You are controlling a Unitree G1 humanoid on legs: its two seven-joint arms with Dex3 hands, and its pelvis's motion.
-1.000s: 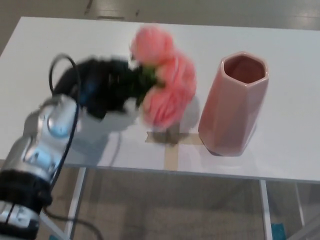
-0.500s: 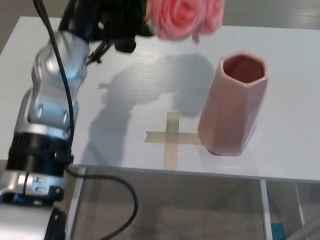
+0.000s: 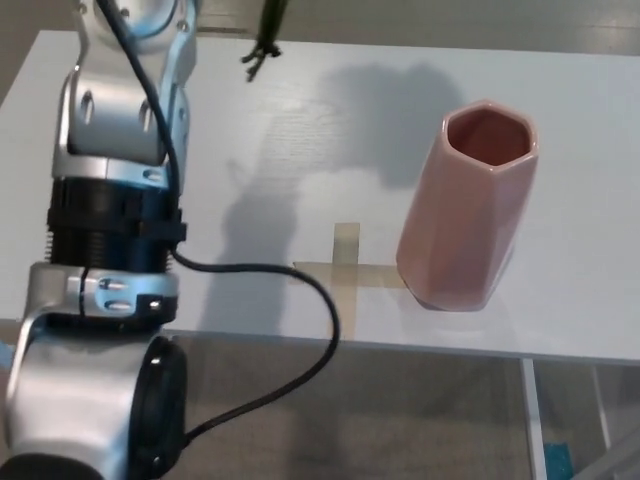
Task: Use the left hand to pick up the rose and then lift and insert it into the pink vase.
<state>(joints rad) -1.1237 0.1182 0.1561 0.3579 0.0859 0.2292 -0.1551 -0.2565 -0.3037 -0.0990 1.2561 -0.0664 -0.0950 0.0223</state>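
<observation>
The left arm (image 3: 120, 150) rises steeply up the left side of the head view and runs out past the top edge, so the left hand itself is out of frame and the state of its fingers cannot be told. Of the rose only the dark tip of the stem (image 3: 265, 35) shows, hanging down from the top edge just right of the arm and clear of the table (image 3: 580, 300); the blooms are above the frame. Their broad shadow (image 3: 385, 105) lies on the tabletop between the stem tip and the vase, which suggests the flower is held high. The stem's long axis looks near upright, tip downward.

The vase (image 3: 470, 205) stands upright on the right half of the table, its mouth (image 3: 488, 135) open and empty, beside a cross of tape (image 3: 345, 270). It lies to the right of the stem tip and nearer the camera, well apart from it. The coming move therefore seems to turn on carrying the stem rightward and toward the robot until the tip hangs over the mouth, then lowering it. The left arm is the only one in sight; the right hand does not show
</observation>
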